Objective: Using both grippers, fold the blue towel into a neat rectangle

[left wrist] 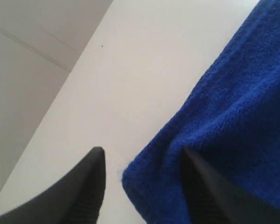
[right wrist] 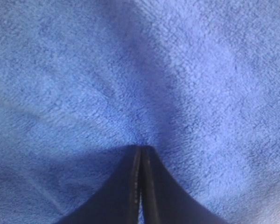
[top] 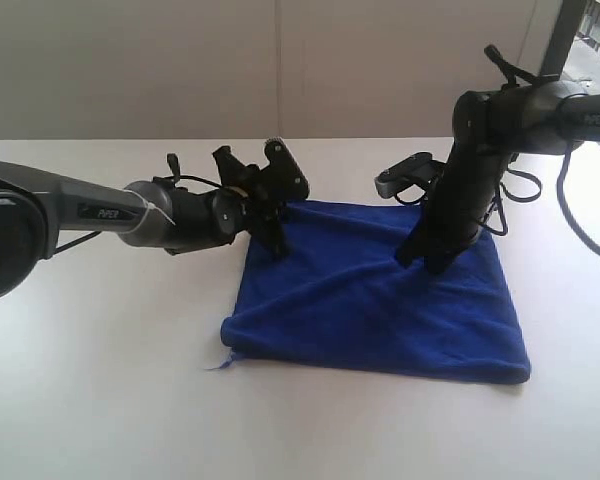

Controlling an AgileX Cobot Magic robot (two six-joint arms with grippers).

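The blue towel (top: 380, 295) lies flat on the white table (top: 100, 380), with a loose thread (top: 220, 365) at its near left corner. My left gripper (top: 277, 243) stands open at the towel's far left corner. In the left wrist view that corner of the towel (left wrist: 224, 121) sits between the spread fingers (left wrist: 91, 186) of the left gripper (left wrist: 144, 163), close to one and apart from the other. My right gripper (top: 425, 262) is shut, its tips down on the towel's far right part. The right wrist view shows the right gripper (right wrist: 141, 148) touching the towel (right wrist: 84, 70), whose creases run toward the tips.
A pale wall (top: 280, 60) rises behind the table's far edge. Black cables (top: 570, 210) hang from the right arm over the table's right side. Bare white tabletop surrounds the towel at the front and left.
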